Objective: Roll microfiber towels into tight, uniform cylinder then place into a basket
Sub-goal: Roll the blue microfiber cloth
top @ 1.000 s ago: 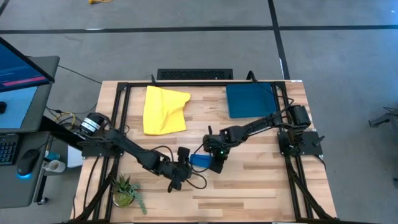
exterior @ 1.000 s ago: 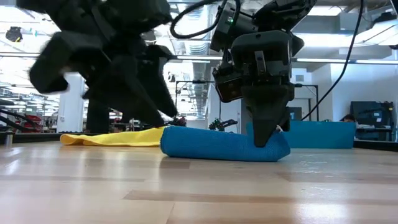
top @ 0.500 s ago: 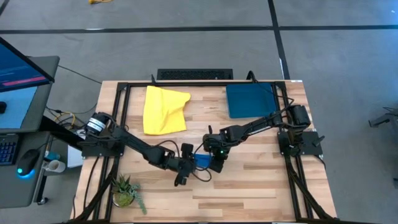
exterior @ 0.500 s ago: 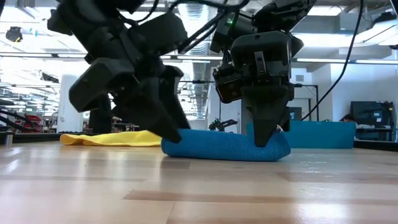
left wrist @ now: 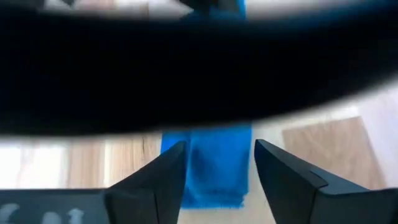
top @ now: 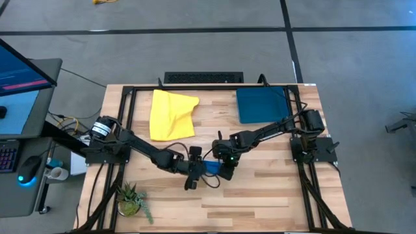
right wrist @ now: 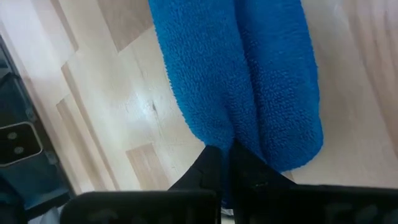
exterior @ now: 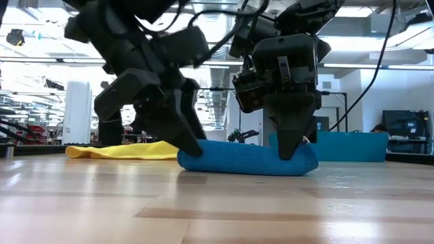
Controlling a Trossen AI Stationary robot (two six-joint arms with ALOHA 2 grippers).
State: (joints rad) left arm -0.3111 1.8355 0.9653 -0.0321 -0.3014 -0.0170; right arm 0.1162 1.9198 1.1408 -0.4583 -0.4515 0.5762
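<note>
The blue towel lies rolled into a short cylinder on the table near its middle, its length running left to right. My right gripper stands over the roll near its right end, shut on it. My left gripper is open at the roll's left end, one finger on each side of it. The yellow towel lies loosely spread at the far left. The dark teal basket stands at the far right. My left gripper: I cannot tell whether its fingers touch the roll. My right gripper pinches the blue towel between its two shut fingers at the seam between two rolled lobes, near the roll's right end. The fingers come from above, pointing down. The roll lies on the table.
A small potted plant stands at the near left corner. Black frame rails run along the table's sides. Bare wood lies toward the near edge. A monitor and desk stand left of the table.
My left gripper has moved toward the table's right and far side and come down, closing in on the left end of the blue roll. My right gripper and the roll have stayed where they were.
</note>
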